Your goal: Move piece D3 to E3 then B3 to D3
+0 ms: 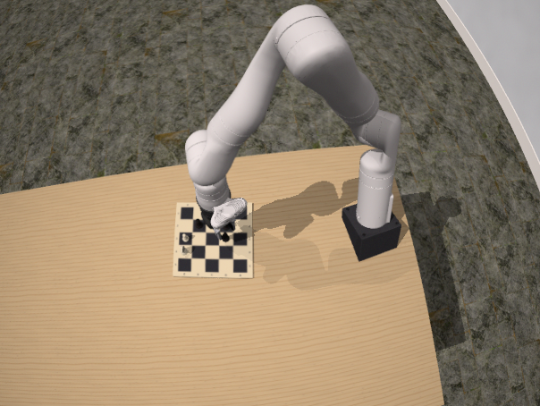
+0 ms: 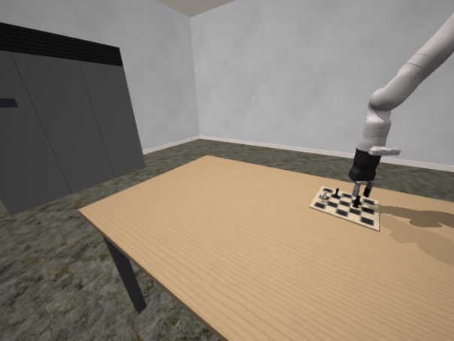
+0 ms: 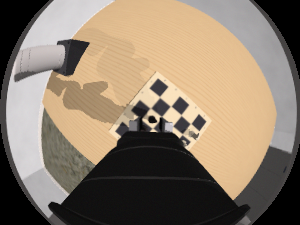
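A small chessboard (image 1: 212, 274) (image 2: 343, 217) (image 3: 178, 104) lies on the wooden table. A black piece (image 1: 225, 237) (image 2: 355, 203) stands near the board's middle. My gripper (image 2: 361, 192) is open and empty, with its fingertips just above this piece. In the top view the wrist hides the fingers. A second black piece (image 1: 197, 222) (image 2: 337, 192) stands toward the board's far left. Two white pieces (image 1: 184, 238) (image 1: 185, 250) stand on the left column; in the exterior view they (image 2: 324, 196) overlap. In the wrist view the gripper body hides most of what lies below.
The arm's black base (image 1: 371, 232) stands on the table to the right of the board. A large dark cabinet (image 2: 56, 124) stands off the table at the left. The table's back edge is close to the board.
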`<state>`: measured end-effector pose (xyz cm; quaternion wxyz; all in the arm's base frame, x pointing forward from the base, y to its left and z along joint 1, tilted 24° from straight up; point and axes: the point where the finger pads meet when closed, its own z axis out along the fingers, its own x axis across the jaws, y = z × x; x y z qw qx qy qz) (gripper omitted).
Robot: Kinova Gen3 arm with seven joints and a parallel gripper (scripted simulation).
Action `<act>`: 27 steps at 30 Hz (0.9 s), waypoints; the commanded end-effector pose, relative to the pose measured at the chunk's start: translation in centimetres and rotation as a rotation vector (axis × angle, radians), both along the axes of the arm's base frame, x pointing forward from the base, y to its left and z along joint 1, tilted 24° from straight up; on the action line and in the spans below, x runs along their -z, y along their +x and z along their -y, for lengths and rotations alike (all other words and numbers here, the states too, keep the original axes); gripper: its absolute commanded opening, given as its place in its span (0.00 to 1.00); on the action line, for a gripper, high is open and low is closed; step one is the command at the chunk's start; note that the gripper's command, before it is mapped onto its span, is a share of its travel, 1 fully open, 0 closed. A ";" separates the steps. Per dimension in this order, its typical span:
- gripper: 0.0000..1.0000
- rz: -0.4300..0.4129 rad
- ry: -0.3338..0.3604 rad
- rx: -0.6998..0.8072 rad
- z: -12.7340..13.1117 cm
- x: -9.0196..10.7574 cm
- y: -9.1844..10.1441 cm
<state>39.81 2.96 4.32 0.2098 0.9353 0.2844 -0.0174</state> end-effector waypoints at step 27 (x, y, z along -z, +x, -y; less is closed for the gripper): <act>0.76 0.002 0.001 -0.009 -0.2 0.1 0.5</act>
